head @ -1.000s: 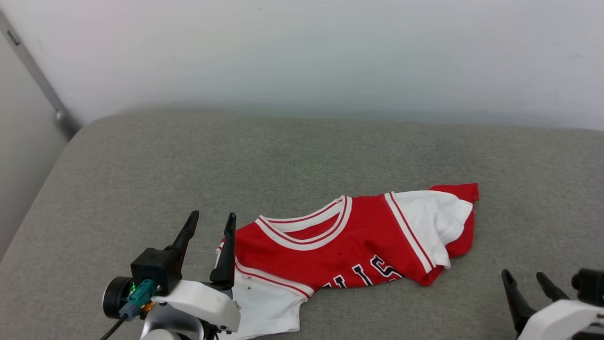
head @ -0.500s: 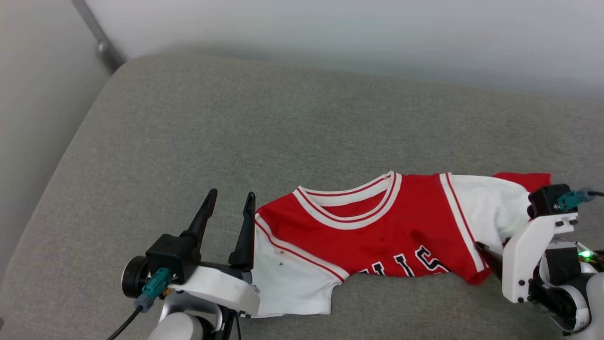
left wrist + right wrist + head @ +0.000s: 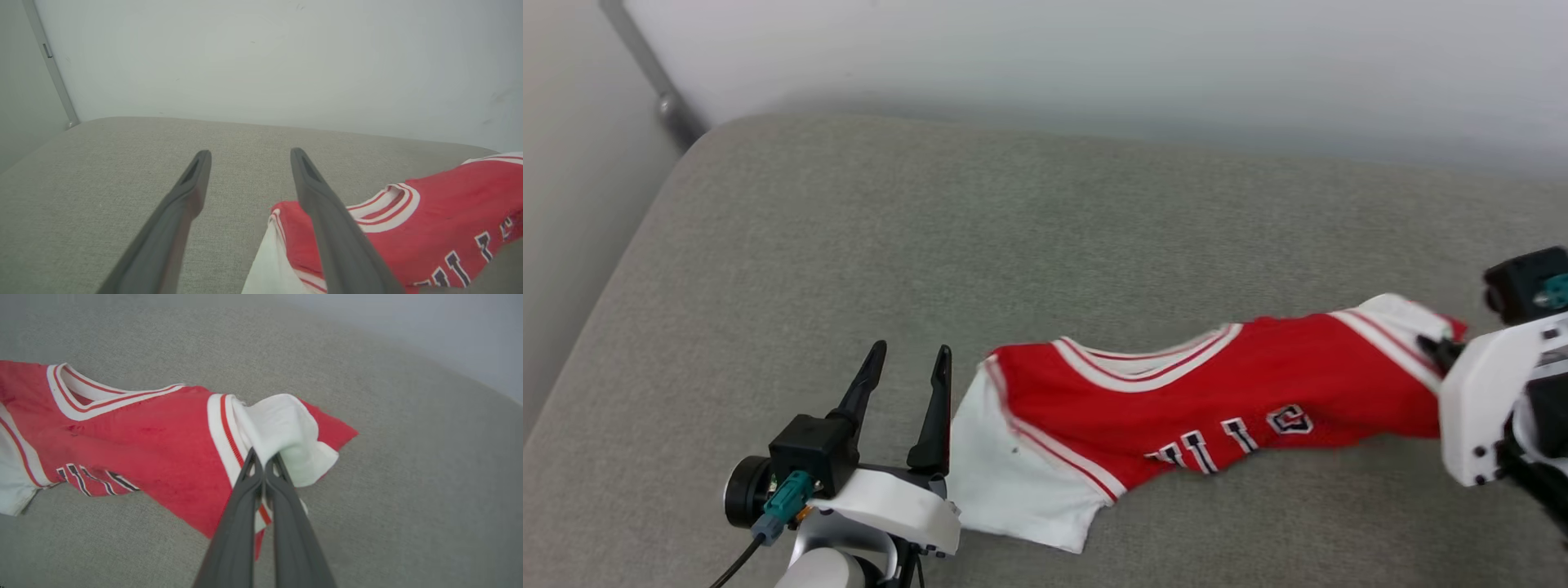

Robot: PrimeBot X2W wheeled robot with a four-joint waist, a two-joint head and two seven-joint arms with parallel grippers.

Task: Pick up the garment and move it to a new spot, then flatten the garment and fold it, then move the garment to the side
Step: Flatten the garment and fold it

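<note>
A pale wall (image 3: 1094, 65) rises behind a wide grey upholstered cushion (image 3: 849, 269), with a grey metal strip (image 3: 645, 69) running down the corner at the far left.

The garment (image 3: 1258, 384), a red jersey, lies stretched across the near half of the cushion, toward its right side. Its striped collar (image 3: 1143, 363) faces the wall and dark lettering (image 3: 1233, 437) runs along its near edge. One white sleeve (image 3: 1005, 482) lies flat on the cushion at the jersey's left end.

The right pincer (image 3: 263, 457) is pressed together on the other white sleeve (image 3: 286, 420), bunching the cloth at its tips and holding that end of the jersey raised off the cushion.

The left pincer (image 3: 911, 349) stands spread and holds nothing. It is just beside the flat sleeve, and its right finger (image 3: 327, 220) overlaps the jersey's edge in the left wrist view.
</note>
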